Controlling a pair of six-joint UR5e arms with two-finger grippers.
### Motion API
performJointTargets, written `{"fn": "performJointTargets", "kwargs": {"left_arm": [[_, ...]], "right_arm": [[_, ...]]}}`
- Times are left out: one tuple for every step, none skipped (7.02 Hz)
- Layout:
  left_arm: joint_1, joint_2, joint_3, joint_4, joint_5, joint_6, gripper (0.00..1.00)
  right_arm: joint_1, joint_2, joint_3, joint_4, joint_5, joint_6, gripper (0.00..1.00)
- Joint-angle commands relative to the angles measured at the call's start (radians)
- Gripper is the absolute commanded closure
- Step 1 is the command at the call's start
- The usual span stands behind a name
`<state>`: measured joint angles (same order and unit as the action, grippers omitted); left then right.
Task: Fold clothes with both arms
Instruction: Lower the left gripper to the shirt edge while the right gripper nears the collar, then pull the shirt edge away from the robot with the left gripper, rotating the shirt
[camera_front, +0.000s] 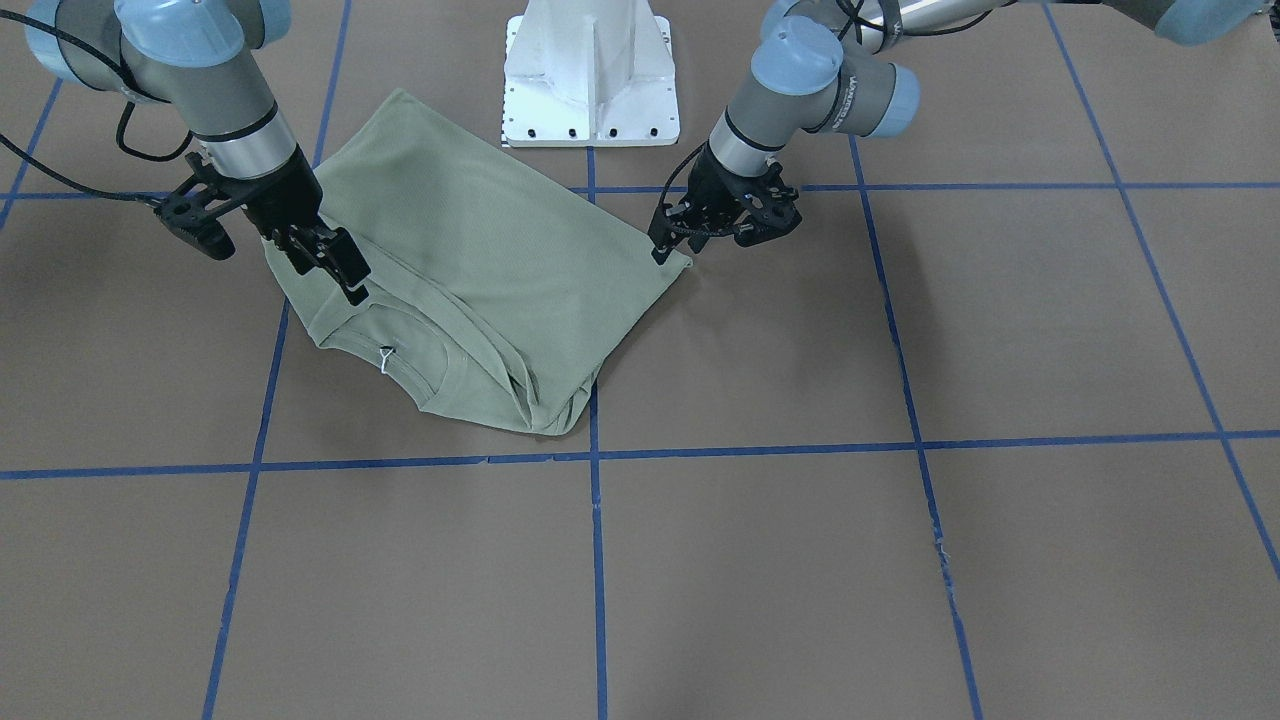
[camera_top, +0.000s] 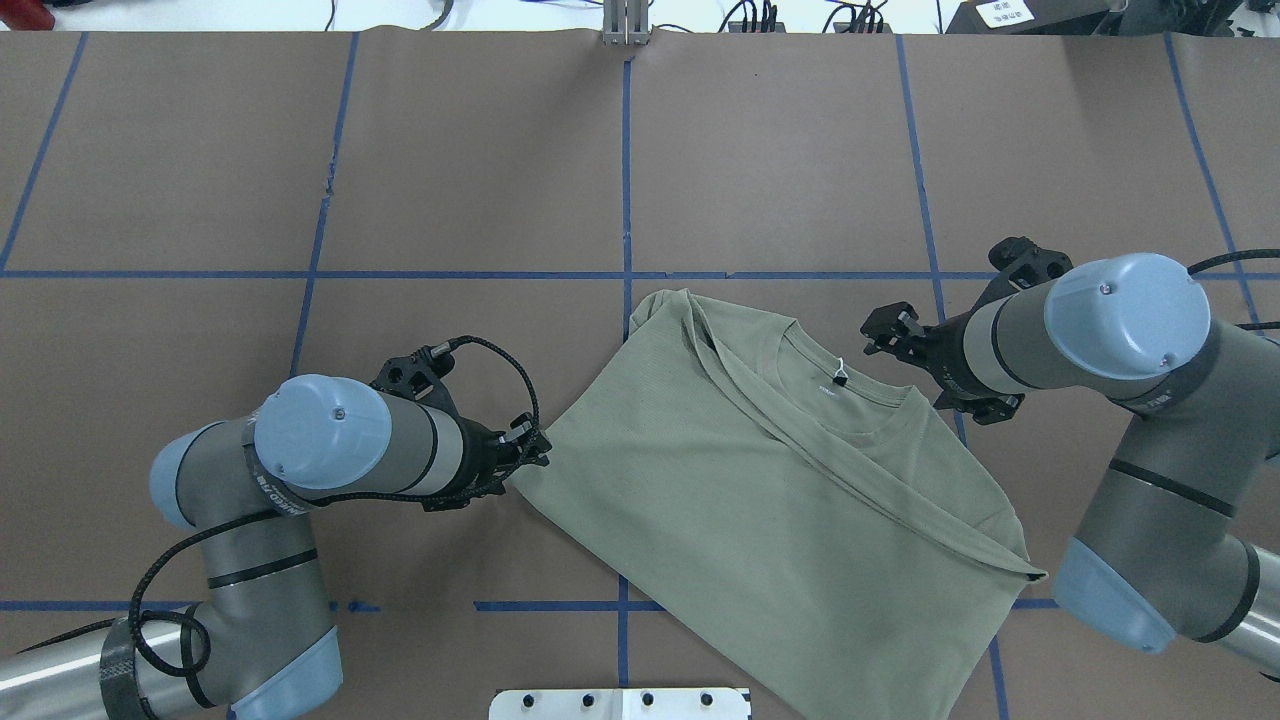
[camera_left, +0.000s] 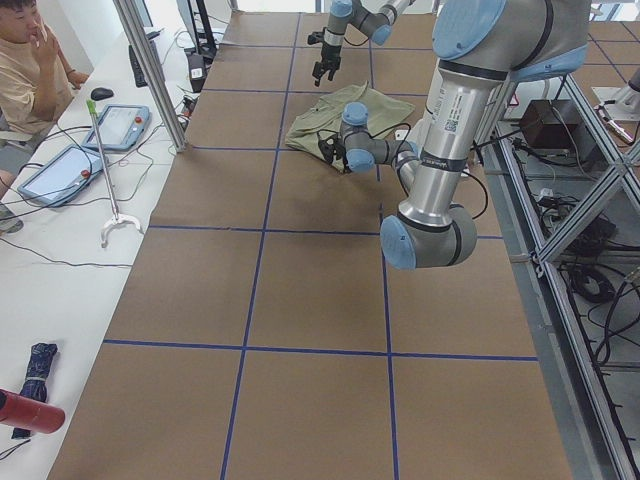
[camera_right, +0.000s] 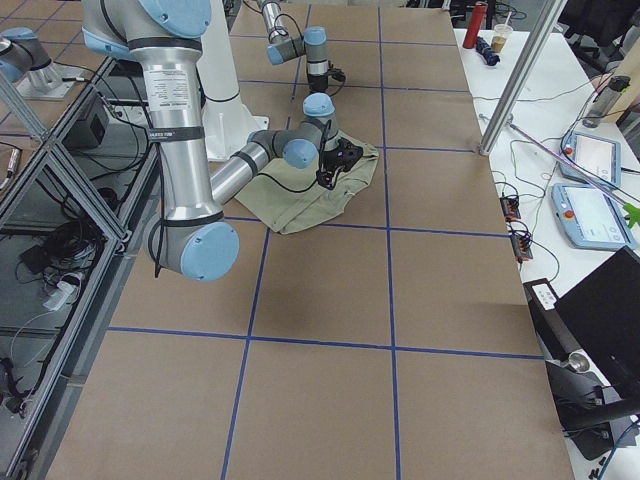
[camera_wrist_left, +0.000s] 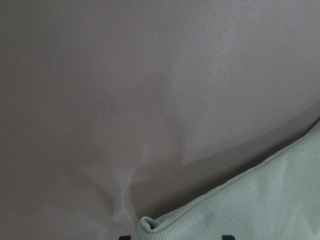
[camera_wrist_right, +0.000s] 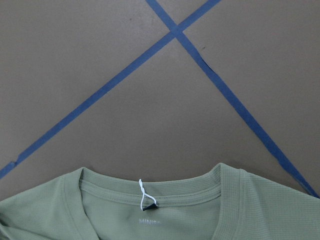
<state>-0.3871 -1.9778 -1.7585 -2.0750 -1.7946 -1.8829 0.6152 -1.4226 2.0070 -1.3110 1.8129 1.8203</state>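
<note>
The sage-green shirt (camera_front: 470, 240) lies partly folded on the brown table, near the robot's base. Its ribbed collar and white tag string (camera_wrist_right: 147, 197) face up. My left gripper (camera_front: 668, 250) is low at the shirt's side corner. In the left wrist view that corner (camera_wrist_left: 150, 225) lies between two dark fingertips that stand apart, so the gripper is open. My right gripper (camera_front: 340, 272) hovers open over the shoulder beside the collar (camera_top: 850, 400), holding nothing. The right wrist view looks down on the collar and shows no fingers.
The white pedestal base (camera_front: 592, 90) stands just behind the shirt. Blue tape lines (camera_front: 596, 560) grid the brown table top. A person (camera_left: 30, 70) sits at a side bench with tablets (camera_left: 120, 125), off the table's far side, opposite the robot's base.
</note>
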Motion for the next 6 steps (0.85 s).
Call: {"fn": "performJointTargets", "kwargs": {"left_arm": [[0.001,0.000,0.010,0.000,0.009,-0.001,0.48],[0.001,0.000,0.008,0.000,0.020,-0.001,0.60],[0.001,0.002,0.011,0.000,0.020,-0.001,0.81],[-0.006,0.000,0.004,0.000,0.021,0.001,1.00],[-0.034,0.005,-0.033,-0.002,0.020,0.002,1.00],[-0.062,0.008,-0.029,0.001,0.021,0.042,1.00]], "right_arm": [[-0.006,0.001,-0.017,-0.001,0.000,-0.001,0.00],[-0.008,0.001,-0.017,-0.001,0.000,-0.001,0.00],[-0.011,0.001,-0.017,-0.001,0.000,-0.001,0.00],[-0.012,0.002,-0.017,-0.001,0.000,-0.001,0.00],[-0.012,0.001,-0.019,-0.001,0.000,-0.001,0.00],[-0.012,0.002,-0.020,-0.001,0.000,-0.001,0.00]]}}
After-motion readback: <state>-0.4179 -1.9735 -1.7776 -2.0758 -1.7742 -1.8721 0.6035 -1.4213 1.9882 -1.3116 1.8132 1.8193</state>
